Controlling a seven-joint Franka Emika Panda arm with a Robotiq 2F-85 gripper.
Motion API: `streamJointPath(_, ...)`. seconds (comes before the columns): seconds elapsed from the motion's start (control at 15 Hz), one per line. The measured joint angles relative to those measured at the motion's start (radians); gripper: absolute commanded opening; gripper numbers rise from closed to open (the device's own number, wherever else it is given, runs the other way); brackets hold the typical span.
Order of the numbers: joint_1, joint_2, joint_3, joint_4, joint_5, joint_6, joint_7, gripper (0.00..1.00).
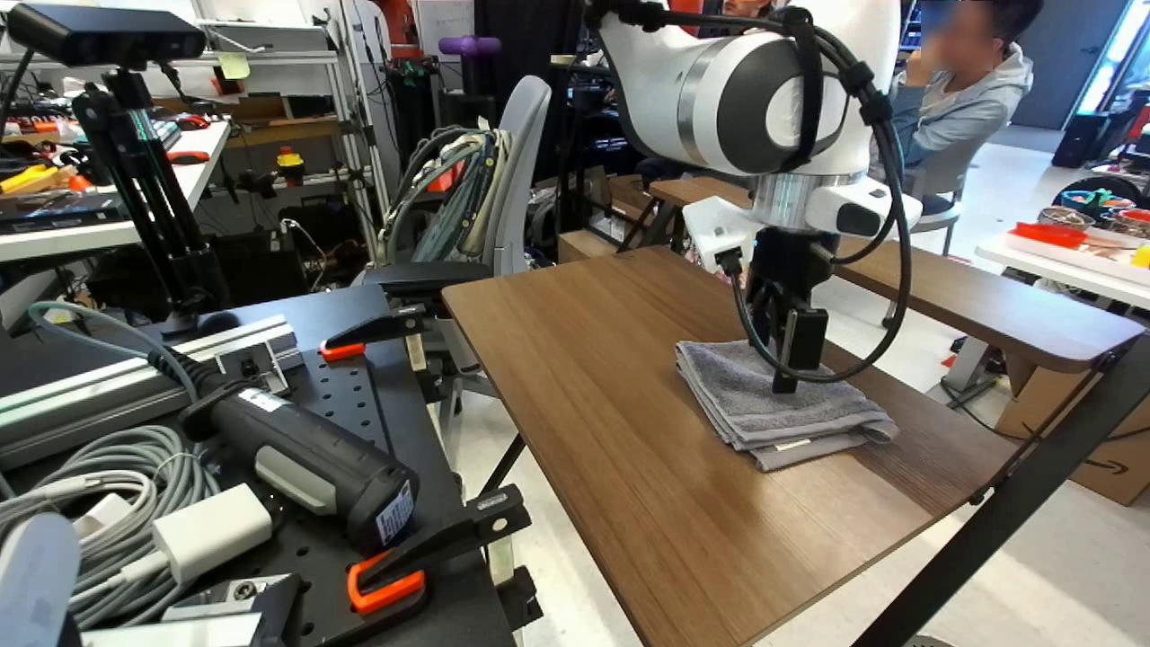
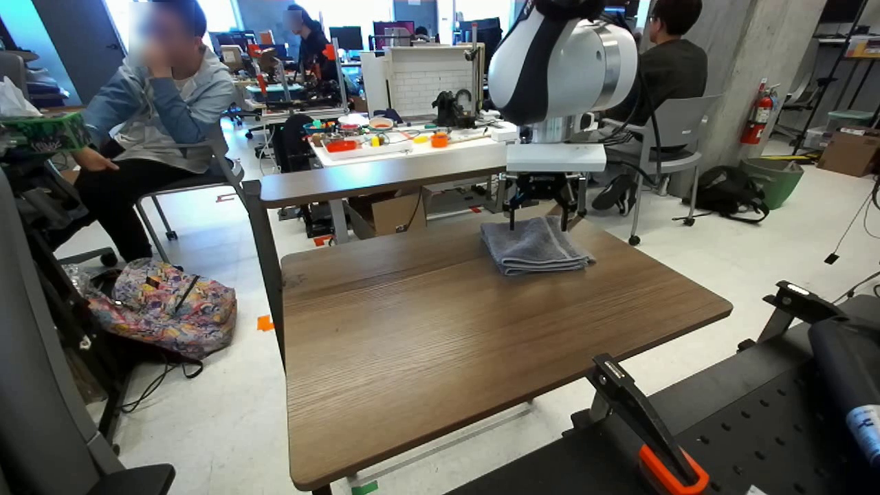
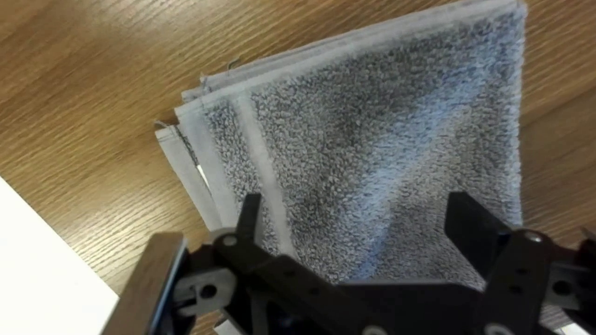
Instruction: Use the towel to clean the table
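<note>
The towel (image 1: pixel 750 418) is a grey folded cloth lying in a rumpled square on the brown wood-grain table (image 1: pixel 611 377). In an exterior view the towel (image 2: pixel 536 256) lies near the table's (image 2: pixel 412 337) far edge. My gripper (image 2: pixel 538 227) points straight down over the towel with its two fingers spread apart. In the wrist view the gripper (image 3: pixel 355 196) is open, with the towel (image 3: pixel 335 125) under and between the fingers and nothing pinched. The fingertips are at or just above the cloth; I cannot tell whether they touch it. The gripper's body hides part of the towel.
A long brown bench-like shelf (image 2: pixel 385 175) runs along the table's far side. A black metal leg (image 1: pixel 1015 503) rises at one table end. A black perforated bench (image 1: pixel 359 413) with orange-tipped clamps (image 1: pixel 386 584) stands beside the table across a gap. A grey chair (image 1: pixel 521 171) stands close by.
</note>
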Motion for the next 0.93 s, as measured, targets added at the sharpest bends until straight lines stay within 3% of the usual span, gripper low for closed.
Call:
streamJointPath(0.53,0.003,0.059,0.011,-0.010,0.000,0.050,-0.035,1.00)
streamJointPath(0.93,0.065,0.047,0.032,-0.036,-0.001,0.051,-0.059,1.00)
